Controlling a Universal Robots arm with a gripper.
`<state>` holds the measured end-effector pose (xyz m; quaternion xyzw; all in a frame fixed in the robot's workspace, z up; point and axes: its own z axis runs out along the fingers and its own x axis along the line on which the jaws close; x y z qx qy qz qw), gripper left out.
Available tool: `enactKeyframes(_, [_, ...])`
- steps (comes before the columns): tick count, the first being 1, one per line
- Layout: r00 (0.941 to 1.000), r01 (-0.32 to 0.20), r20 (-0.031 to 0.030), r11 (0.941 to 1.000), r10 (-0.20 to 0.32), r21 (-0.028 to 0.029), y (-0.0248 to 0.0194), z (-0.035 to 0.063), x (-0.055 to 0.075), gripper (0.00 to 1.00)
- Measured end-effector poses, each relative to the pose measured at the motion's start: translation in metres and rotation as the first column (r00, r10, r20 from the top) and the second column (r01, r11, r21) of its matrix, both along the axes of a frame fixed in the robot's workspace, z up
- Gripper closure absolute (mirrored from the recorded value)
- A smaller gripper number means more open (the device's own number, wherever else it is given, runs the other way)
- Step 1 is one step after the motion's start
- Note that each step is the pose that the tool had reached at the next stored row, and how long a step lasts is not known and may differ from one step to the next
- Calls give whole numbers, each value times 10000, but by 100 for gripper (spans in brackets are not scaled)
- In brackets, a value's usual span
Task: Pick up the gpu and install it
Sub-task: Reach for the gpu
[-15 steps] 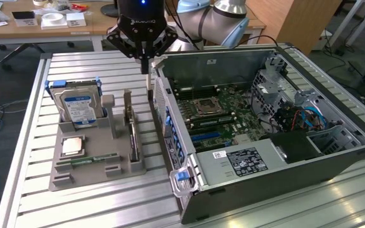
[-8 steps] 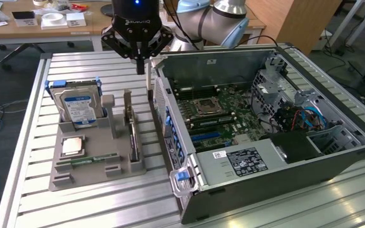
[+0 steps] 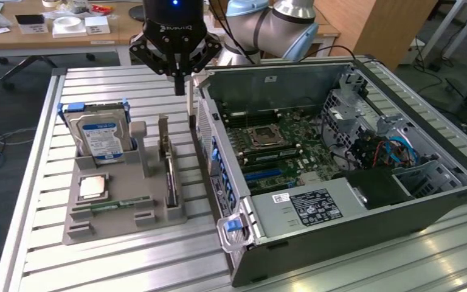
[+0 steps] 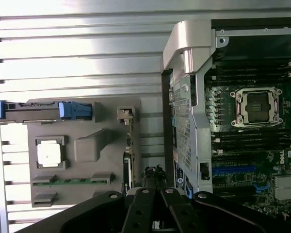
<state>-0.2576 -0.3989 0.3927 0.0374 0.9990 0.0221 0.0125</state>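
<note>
The gpu [image 3: 168, 167] is a thin dark card with a brownish back. It stands on its long edge in a slot of the grey holder [image 3: 95, 228], on the side nearest the computer case. The wrist view shows the gpu [image 4: 128, 155] edge-on, with its metal bracket end [image 4: 125, 115] farthest from the fingers. My gripper [image 3: 180, 85] hangs shut above the table, beside the card and over the gap between the holder and the case. Nothing sits between its fingers [image 4: 146, 204].
The open computer case [image 3: 339, 158] lies on its side at the exterior view's right, motherboard and empty CPU socket [image 3: 264, 137] exposed. The holder also carries a hard drive [image 3: 100, 131], a processor [image 3: 93, 185] and a green memory stick [image 3: 120, 204]. A cluttered desk [image 3: 55, 27] stands behind the slatted table.
</note>
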Motion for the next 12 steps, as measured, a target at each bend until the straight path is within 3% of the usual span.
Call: enactKeyframes(12, [10000,0,0,10000,0,0,0,-2,-109,89])
